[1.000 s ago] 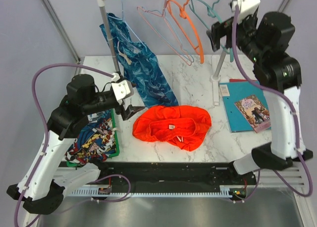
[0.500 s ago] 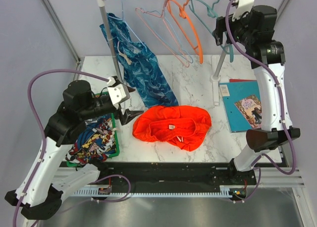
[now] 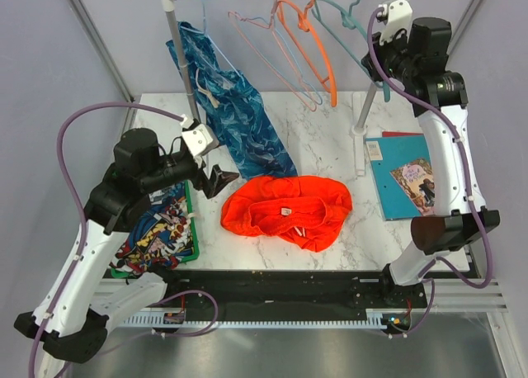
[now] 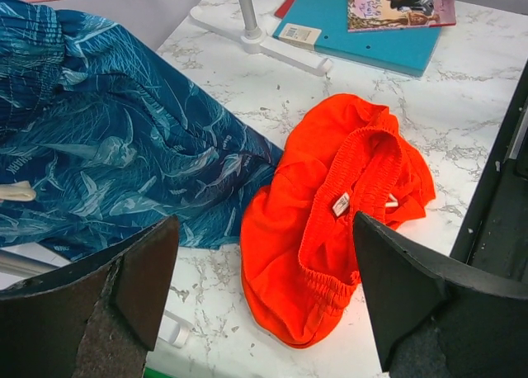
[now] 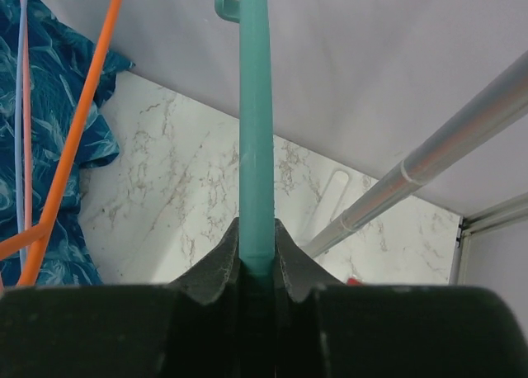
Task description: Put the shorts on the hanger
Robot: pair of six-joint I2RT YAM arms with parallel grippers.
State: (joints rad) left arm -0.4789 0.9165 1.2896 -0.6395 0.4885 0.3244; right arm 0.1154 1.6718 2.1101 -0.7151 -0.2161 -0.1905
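Between the fingers of the right gripper (image 5: 256,250) sits a thin bar of the hanger (image 5: 255,130), pinched tight. The bar runs straight ahead of the fingertips, long axis in line with them, with a small hook end at its far tip.

We judge the hanger light, stiff and smooth. It may swivel in so narrow a pinch.

The fingers of the left gripper (image 4: 264,229) are spread wide and grasp nothing. Just ahead of and below them, the shorts (image 4: 330,221) lie crumpled on the marble table (image 4: 462,106). The waistband loop faces up, and the long axis slants ahead toward the right finger's side.

We judge the shorts soft, light and limp. The gathered elastic waistband looks like the best hold.
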